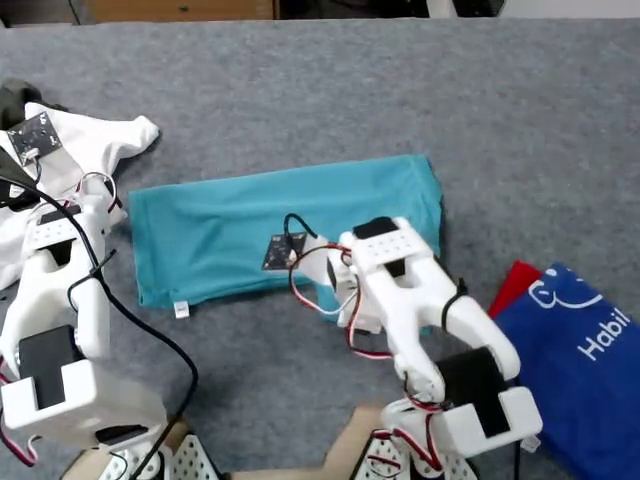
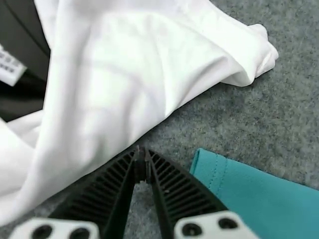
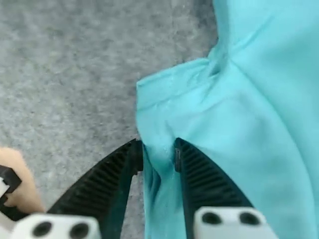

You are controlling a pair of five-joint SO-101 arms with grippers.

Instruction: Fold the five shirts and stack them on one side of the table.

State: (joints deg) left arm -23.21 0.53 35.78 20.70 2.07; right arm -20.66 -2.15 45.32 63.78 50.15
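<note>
A teal shirt lies folded in a long band across the middle of the grey table. My right gripper is part open around a bunched fold at the teal shirt's near edge; in the high view that gripper sits under its white arm. A crumpled white shirt lies at the far left. My left gripper is shut, with its tips at the white shirt's edge, beside a corner of the teal shirt.
A blue shirt with white print lies at the right front, with a red shirt peeking out beneath it. Dark cloth shows behind the white shirt. Cables run along both arms. Open table stretches across the back.
</note>
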